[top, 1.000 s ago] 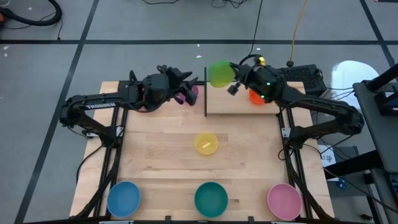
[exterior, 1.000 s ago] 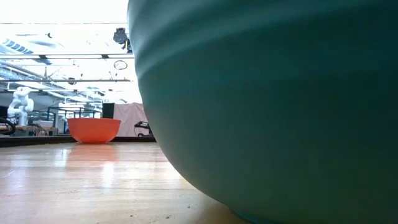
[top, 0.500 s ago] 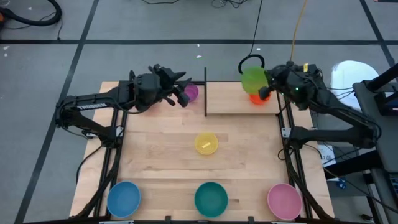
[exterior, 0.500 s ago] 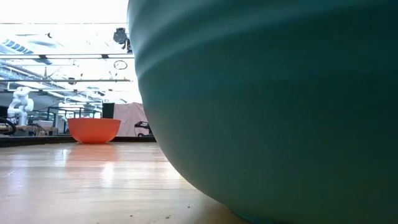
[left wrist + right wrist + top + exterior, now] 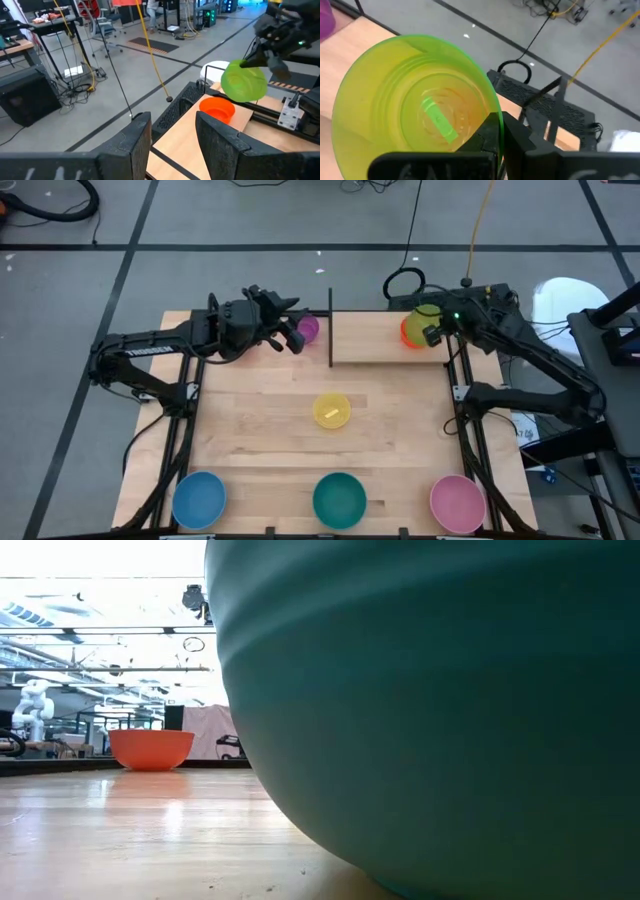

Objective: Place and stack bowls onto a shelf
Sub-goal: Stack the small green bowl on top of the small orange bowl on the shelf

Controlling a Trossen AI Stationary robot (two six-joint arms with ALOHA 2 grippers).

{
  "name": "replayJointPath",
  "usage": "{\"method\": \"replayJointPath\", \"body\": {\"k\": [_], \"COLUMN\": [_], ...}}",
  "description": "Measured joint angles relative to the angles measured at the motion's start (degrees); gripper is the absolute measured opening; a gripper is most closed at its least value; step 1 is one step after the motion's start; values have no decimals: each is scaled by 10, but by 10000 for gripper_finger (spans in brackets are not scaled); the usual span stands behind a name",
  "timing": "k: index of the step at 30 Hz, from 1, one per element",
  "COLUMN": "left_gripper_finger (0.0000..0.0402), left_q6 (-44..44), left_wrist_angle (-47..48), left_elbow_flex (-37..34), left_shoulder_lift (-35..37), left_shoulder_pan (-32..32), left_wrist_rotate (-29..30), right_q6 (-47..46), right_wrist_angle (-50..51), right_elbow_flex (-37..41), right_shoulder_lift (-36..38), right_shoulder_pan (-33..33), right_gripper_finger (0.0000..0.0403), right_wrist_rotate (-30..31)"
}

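My right gripper point(image 5: 434, 332) is shut on the green bowl point(image 5: 425, 314) and holds it over the red-orange bowl point(image 5: 410, 333). That bowl sits base-down on the light-wood shelf point(image 5: 375, 345), near its right end. In the left wrist view the green bowl point(image 5: 243, 81) hangs just above the red-orange bowl point(image 5: 216, 108). My left gripper point(image 5: 294, 338) is open, left of the shelf's black post point(image 5: 330, 328). It is beside the purple bowl point(image 5: 308, 328), which rests on the table. Its fingers point(image 5: 135, 137) have nothing between them. My right gripper pinches the green bowl's rim point(image 5: 496, 114) with one finger inside point(image 5: 489, 132) and one outside. The fingers come slanting down from the table's right. The bowl is lifted clear and tilted, its open side toward my wrist and its underside toward the left arm.
A yellow bowl point(image 5: 332, 410) sits mid-table. Blue point(image 5: 199, 498), teal point(image 5: 339, 498) and pink point(image 5: 457, 502) bowls stand along the near edge. The teal bowl point(image 5: 430, 710) fills most of the low view, with an orange bowl point(image 5: 150, 748) farther off. Cables lie behind the far edge.
My right gripper carried the green bowl from beside the post toward the table's right along the shelf. It then lowered the bowl over the red-orange bowl, turning it as it went. My left gripper drew back a little toward the left, away from the purple bowl.
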State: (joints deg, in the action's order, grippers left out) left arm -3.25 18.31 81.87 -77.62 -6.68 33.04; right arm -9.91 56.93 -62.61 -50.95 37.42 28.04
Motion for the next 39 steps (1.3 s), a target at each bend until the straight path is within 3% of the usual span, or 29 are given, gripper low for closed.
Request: {"method": "replayJointPath", "body": {"k": [14, 33, 39], "left_gripper_finger": [161, 161, 161], "left_q6": [-8, -36, -33], "left_wrist_angle": [35, 103, 104], "left_elbow_flex": [0, 0, 0], "left_shoulder_lift": [0, 0, 0], "left_shoulder_pan": [0, 1, 1], "left_wrist_rotate": [0, 0, 0], "right_q6": [39, 73, 126], "right_wrist_angle": [-44, -69, -82], "right_elbow_flex": [0, 0, 0], "right_shoulder_lift": [-132, -263, -266], "right_shoulder_pan": [133, 201, 201], "right_gripper_finger": [0, 1, 30], "right_wrist_rotate": [-119, -148, -148]}}
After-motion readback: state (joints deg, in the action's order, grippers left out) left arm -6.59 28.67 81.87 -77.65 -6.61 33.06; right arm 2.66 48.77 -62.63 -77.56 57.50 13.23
